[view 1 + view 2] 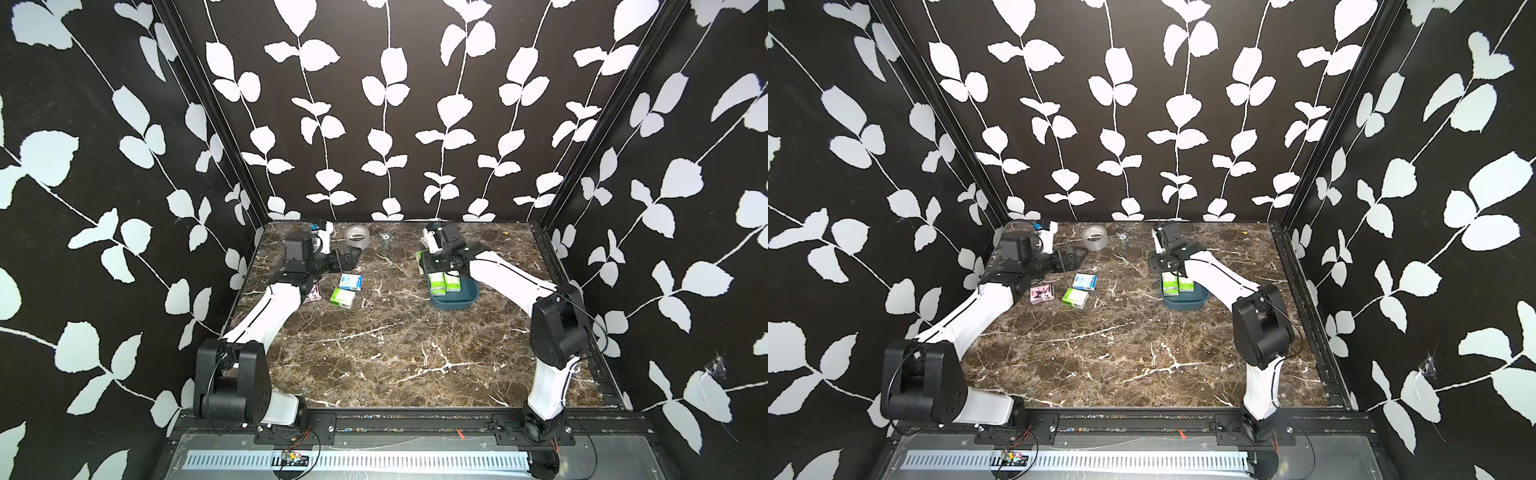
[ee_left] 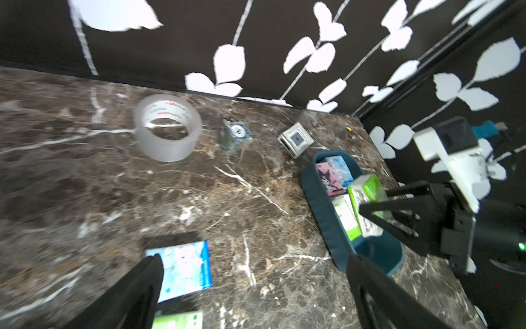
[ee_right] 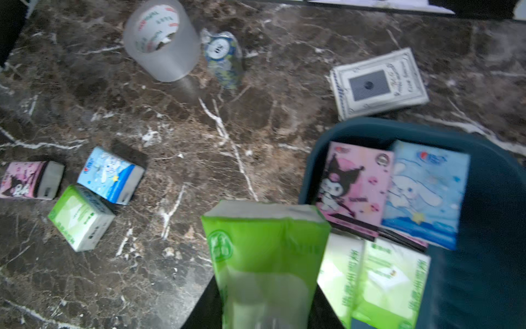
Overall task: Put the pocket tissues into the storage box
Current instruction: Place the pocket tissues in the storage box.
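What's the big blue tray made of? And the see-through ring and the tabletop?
Dark teal rounded tray: probably plastic, with smooth moulded walls and a dull sheen.
Clear tape roll: frosted plastic film on a white printed core, likely cardboard.
Brown tabletop: looks like marble with white veins; could be a printed surface.

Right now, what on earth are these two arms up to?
The right end effector holds a green tissue pack over the blue box, which already has several packs inside. The left end effector is open and empty, near three packs lying on the table. A tape roll sits near the back wall.
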Controlling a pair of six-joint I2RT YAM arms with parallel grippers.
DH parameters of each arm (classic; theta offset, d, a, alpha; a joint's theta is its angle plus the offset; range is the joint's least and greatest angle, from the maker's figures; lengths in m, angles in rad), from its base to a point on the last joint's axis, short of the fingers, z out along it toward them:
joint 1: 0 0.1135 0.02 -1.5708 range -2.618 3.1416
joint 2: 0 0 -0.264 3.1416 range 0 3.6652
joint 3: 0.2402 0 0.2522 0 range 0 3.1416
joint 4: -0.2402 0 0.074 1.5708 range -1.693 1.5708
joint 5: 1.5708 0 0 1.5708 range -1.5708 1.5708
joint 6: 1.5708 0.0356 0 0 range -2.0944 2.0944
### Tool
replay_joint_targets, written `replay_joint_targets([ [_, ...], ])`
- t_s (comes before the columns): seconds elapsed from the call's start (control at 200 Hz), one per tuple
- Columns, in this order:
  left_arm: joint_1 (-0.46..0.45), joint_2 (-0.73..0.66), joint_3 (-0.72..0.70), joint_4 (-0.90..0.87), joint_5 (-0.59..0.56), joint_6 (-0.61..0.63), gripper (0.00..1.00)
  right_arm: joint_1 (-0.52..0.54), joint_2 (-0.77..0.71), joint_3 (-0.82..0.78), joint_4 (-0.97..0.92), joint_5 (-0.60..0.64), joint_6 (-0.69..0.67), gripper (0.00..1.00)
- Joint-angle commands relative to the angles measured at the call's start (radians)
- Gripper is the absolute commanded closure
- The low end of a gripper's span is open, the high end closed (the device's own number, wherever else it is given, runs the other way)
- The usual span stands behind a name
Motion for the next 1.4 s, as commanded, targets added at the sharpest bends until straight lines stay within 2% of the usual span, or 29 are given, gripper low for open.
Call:
replay_joint_targets([
  [0.0,-0.053,0.021,0.045,0.032,0.0,0.027,0.01,-0.054,-0.048,-0.034,-0.028,0.071,0.045,0.63],
  [0.31,-0.143,0.088,0.089,0.049,-0.014,0.01,0.01,-0.154,-0.053,-0.079,-0.073,0.074,0.062,0.63],
  [1.396,-0.146,0.097,0.118,-0.001,-0.072,0.032,0.01,-0.162,0.103,-0.071,-0.042,-0.01,0.061,0.63],
])
